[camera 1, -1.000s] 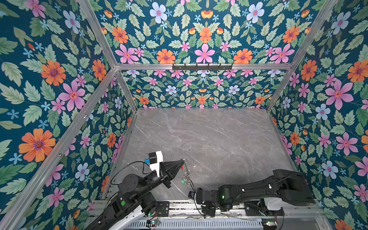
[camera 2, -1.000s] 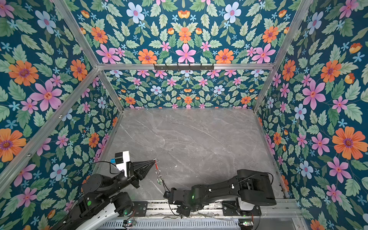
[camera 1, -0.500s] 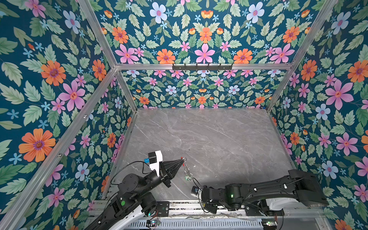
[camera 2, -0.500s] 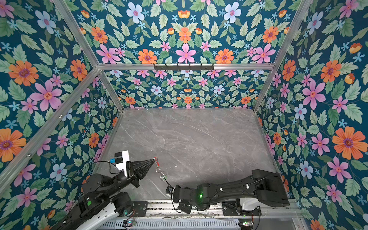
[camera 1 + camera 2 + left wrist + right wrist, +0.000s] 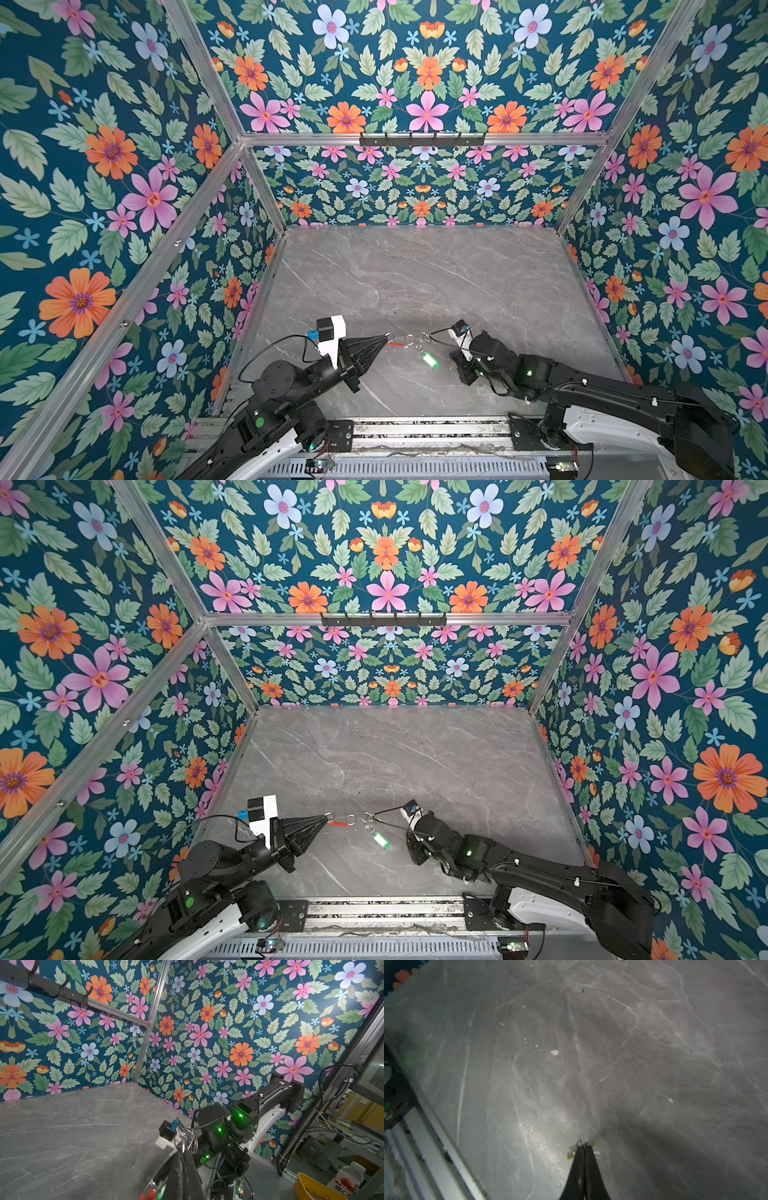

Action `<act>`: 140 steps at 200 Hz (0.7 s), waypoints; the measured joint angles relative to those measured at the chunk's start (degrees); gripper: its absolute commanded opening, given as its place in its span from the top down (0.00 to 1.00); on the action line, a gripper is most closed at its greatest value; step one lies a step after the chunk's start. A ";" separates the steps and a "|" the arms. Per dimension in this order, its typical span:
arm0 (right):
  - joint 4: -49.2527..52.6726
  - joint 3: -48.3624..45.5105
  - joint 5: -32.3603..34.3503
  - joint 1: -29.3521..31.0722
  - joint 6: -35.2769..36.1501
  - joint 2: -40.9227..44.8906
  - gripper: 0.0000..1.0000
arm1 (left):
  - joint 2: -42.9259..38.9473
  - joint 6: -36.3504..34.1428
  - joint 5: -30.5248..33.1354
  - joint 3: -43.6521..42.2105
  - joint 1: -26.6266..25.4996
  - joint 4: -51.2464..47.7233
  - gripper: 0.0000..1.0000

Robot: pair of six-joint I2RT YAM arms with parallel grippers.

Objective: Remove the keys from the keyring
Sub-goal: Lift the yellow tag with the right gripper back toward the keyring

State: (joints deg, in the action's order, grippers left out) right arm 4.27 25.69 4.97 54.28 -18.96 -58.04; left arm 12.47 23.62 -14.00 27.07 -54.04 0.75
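The keyring [image 5: 397, 344] hangs edge-on above the near part of the surface [image 5: 415, 282], between the two arms. The fully shut left jaws hold it at its red-sleeved end. The green key [image 5: 430, 360] dangles low from the end toward the right arm; whether it touches the surface cannot be told. The right jaws, shut tight nearby, pinch the yellow key [image 5: 571, 1150] over bare surface. Only a small loop shows past their tip, so that key looks freed. The step in hand is probably taking it clear. Next it needs laying down, then a precise pinch on the green key's small loop.
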 measured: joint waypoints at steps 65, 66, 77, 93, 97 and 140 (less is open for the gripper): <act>0.24 1.44 -5.81 -3.52 -0.63 4.96 0.55 | 1.92 1.75 -1.05 -1.11 -0.02 2.12 1.00; 0.26 1.49 -5.88 -3.54 -0.66 4.96 0.55 | 2.03 1.77 -1.03 -1.14 -0.02 2.25 1.00; 0.74 2.03 -7.04 -3.63 -0.79 4.81 0.55 | 2.84 1.99 -0.90 -1.14 0.00 3.39 1.00; 1.60 2.84 -8.48 -3.58 -1.42 4.17 0.54 | 4.39 2.84 -0.76 -1.09 0.00 5.64 1.00; 1.95 3.13 -8.66 -3.39 -1.68 4.02 0.53 | 4.81 3.21 -0.74 -1.07 0.02 6.16 1.00; 4.72 8.68 -9.27 1.16 -1.36 2.47 0.52 | 8.39 3.21 -0.74 0.48 0.07 8.24 1.00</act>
State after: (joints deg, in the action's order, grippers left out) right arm 8.99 34.37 -4.29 55.44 -20.32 -55.57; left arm 20.86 26.83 -14.74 27.55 -53.98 8.99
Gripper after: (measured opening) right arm 0.477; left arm 0.050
